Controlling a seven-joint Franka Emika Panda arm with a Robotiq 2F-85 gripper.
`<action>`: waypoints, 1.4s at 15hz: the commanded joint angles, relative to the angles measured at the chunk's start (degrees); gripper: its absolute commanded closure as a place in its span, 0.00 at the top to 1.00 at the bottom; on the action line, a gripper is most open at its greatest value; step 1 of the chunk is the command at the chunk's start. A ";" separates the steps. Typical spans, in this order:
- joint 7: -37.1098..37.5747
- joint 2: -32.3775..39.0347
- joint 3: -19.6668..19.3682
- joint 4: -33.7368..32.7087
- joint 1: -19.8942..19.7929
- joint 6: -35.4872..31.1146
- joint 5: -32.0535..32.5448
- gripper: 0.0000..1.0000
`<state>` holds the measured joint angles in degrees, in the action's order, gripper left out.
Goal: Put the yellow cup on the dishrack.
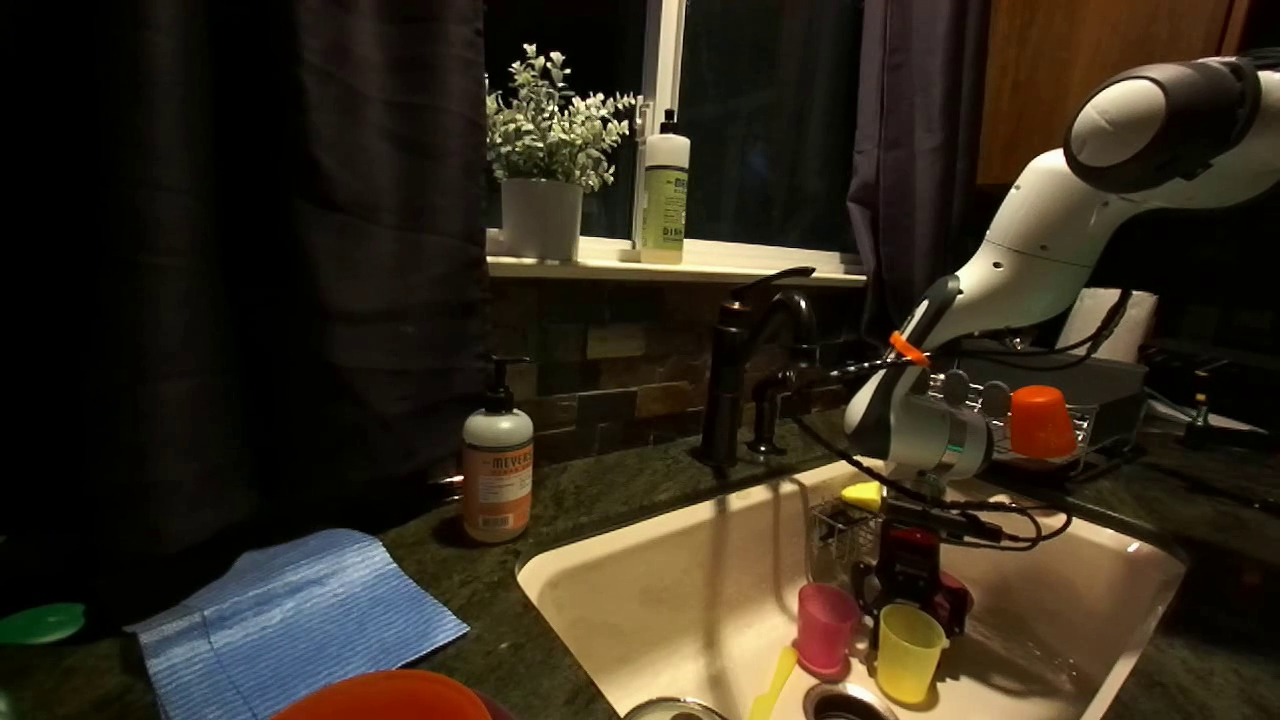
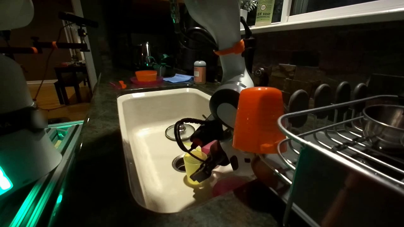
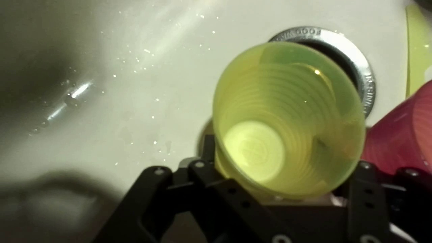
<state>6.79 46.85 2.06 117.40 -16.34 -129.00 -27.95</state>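
Now, fingers (image 3: 204, 173): well apart, one either side of the yellow cup (image 3: 290, 118); I cannot tell whether they press on it.
Cup: in the sink (image 1: 640, 580), mouth up, near the drain (image 1: 848, 705) and pink cup (image 1: 826, 622).
Wrist view: the cup's rim partly hides one fingertip.
Dishrack (image 2: 350, 164): cut off by an exterior view's edge.
Arm (image 1: 1050, 230): bent over the sink, fingers pointing down.
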 commanded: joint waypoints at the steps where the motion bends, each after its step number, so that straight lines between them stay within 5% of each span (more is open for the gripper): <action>1: 4.14 -3.95 -1.89 3.02 3.33 -0.86 -1.37 0.47; 13: 21.44 -21.40 -7.01 16.47 13.90 -11.07 0.86 0.47; 21: 29.31 -31.58 -8.26 23.42 17.57 -17.55 4.21 0.47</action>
<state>32.51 19.99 -5.15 137.04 -0.28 -144.21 -26.36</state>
